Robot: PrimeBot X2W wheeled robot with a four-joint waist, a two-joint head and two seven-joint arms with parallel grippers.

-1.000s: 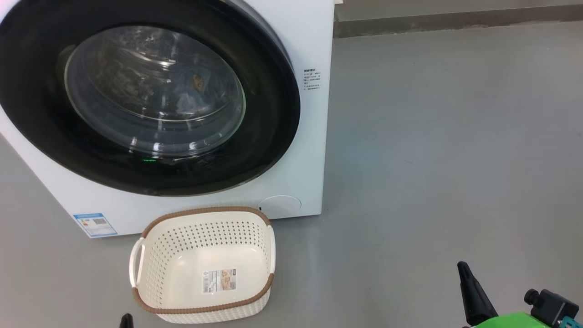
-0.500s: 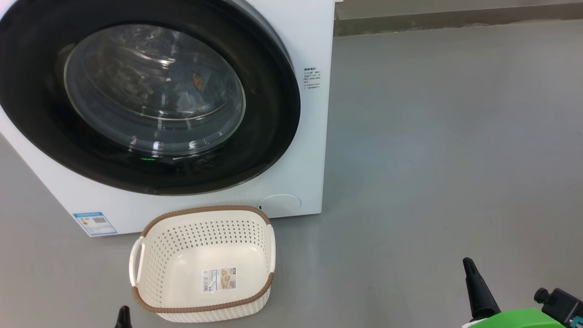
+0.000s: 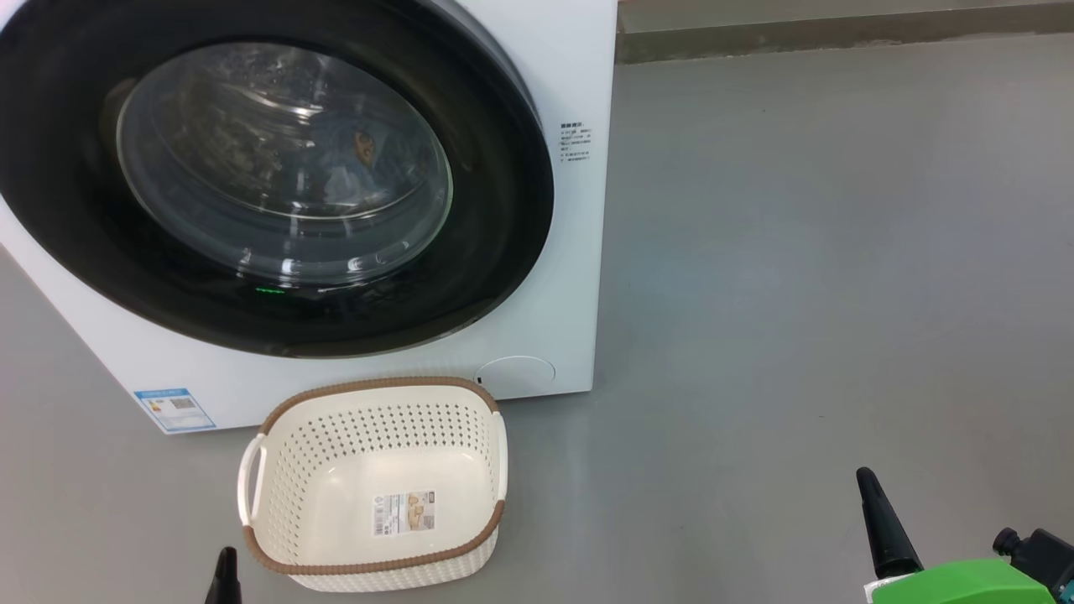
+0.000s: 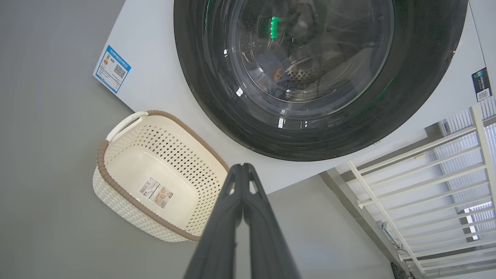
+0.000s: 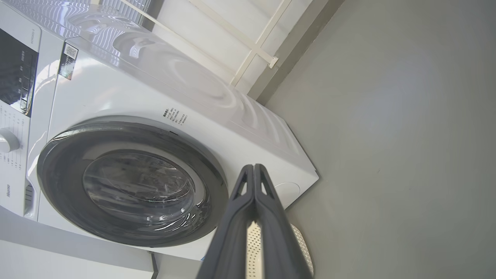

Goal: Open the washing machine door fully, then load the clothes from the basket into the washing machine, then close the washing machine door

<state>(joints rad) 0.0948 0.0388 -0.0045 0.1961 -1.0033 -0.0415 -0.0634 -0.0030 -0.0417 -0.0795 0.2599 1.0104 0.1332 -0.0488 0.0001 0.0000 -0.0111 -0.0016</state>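
My left gripper and right gripper pinched together empty, I judge only resting remains: black-rimmed round glass door closed, cream perforated basket bare.

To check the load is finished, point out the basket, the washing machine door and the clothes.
basket (image 3: pixel 336 503): head view, bare bottom.
washing machine door (image 3: pixel 503 210): head view, black rim.
clothes (image 3: pixel 351 159): head view, blue fabric behind the glass.

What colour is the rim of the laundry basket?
Brown, woven-look rim on a cream basket; clearest in the head view.
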